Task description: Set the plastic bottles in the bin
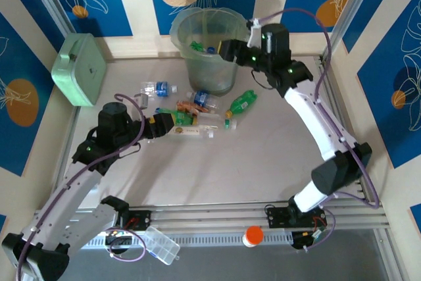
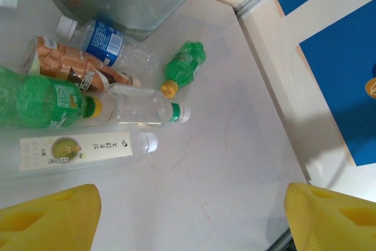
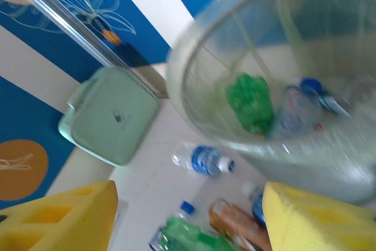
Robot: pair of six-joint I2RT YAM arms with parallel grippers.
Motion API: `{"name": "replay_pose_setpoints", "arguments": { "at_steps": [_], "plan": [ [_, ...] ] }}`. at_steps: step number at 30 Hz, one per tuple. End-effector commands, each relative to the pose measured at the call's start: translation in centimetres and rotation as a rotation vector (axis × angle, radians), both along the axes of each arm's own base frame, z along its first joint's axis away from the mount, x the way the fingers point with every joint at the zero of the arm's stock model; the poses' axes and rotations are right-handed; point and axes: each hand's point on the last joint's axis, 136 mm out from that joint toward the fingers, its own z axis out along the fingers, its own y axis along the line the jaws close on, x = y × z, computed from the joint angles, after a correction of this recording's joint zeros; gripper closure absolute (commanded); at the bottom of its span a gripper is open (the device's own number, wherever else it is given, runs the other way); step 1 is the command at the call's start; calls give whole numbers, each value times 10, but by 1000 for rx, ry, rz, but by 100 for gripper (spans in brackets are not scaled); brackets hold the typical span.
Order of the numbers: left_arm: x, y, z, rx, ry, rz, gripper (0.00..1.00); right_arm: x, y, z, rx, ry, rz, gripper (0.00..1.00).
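Observation:
The bin [image 1: 204, 47] stands at the back of the table, with a green bottle [image 3: 251, 101] and a clear blue-capped bottle [image 3: 298, 109] inside. My right gripper [image 1: 230, 51] hovers open and empty at the bin's right rim [image 3: 188, 221]. Several bottles lie in front of the bin: a blue-labelled one [image 1: 158, 88], a small green one [image 1: 242, 102], and a cluster [image 1: 187, 118]. My left gripper [image 1: 168, 125] is at the cluster's left end, open [image 2: 191, 221] over bare table. Just beyond its fingers lies a long clear white-labelled bottle [image 2: 76, 151].
A mint green box [image 1: 80, 69] leans at the left wall. An orange-capped jar [image 1: 253, 235] and a clear plastic case [image 1: 162, 245] sit on the front rails. A bottle's blue cap [image 3: 187, 207] shows among the bottles. Walls close in on both sides.

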Motion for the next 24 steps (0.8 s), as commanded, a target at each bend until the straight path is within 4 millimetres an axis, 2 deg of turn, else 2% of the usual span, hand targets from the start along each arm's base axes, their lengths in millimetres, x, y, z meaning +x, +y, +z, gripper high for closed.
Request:
{"name": "replay_pose_setpoints", "arguments": {
  "at_steps": [1,5,11,14,20,24],
  "plan": [
    [4,6,-5,-34,17,50,19,-9,-31,-3,125,26,-118,33],
    [8,11,-23,-37,64,107,18,-14,-58,-63,141,175,-228,32],
    [12,5,-35,-73,105,103,18,-5,-64,-153,107,450,-269,32],
    [13,3,-36,-74,111,96,18,4,-76,-195,75,599,-358,26],
    [13,3,-34,-58,97,81,18,29,-85,-252,94,767,-416,9],
    [12,3,-34,-42,92,76,19,41,-87,-278,145,866,-449,6]
  ]
}}
